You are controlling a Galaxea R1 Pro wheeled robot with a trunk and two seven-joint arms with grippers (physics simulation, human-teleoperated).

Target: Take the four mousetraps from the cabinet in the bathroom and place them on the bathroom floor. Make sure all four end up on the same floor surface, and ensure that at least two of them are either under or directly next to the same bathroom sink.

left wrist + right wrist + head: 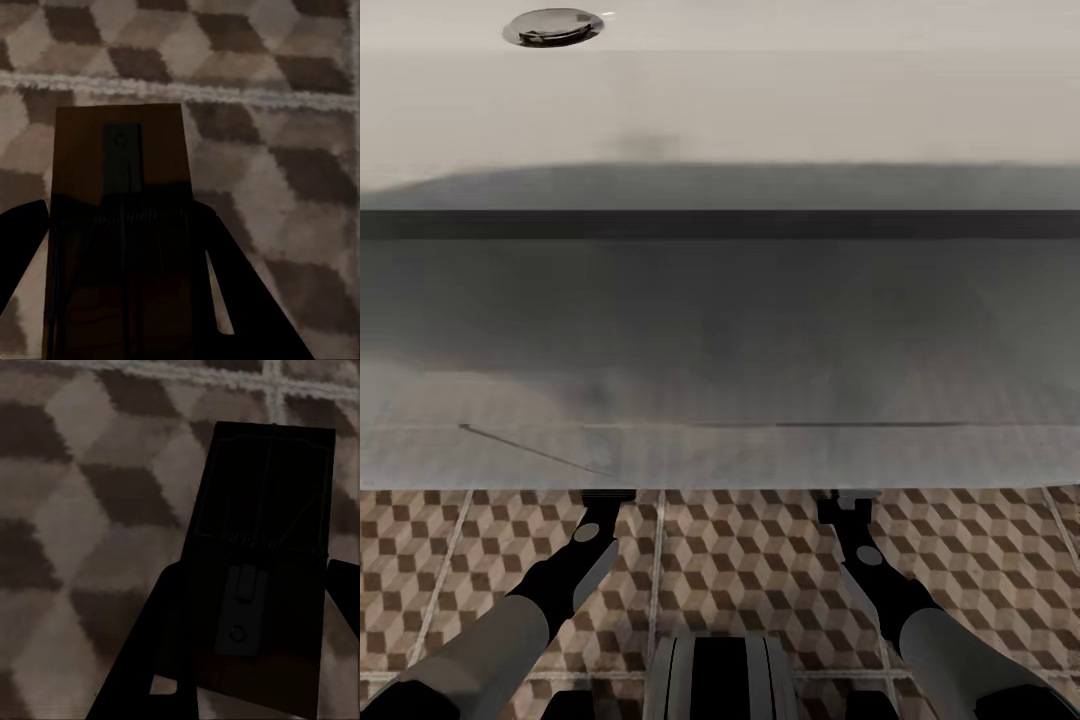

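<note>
With a mousetrap clamped in my left gripper and another mousetrap in my right gripper, both low over the bathroom floor beneath the bathroom sink, I risk releasing high and bouncing them away.

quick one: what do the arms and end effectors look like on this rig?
In the head view, both arms are smooth rounded links: pale grey forearms tapering to black wrist sections, each bearing a grey oval disc. The left end effector and right end effector are black and blocky. In the wrist views, the fingers are flat, black and tapered. No visible cables or markings.
</note>
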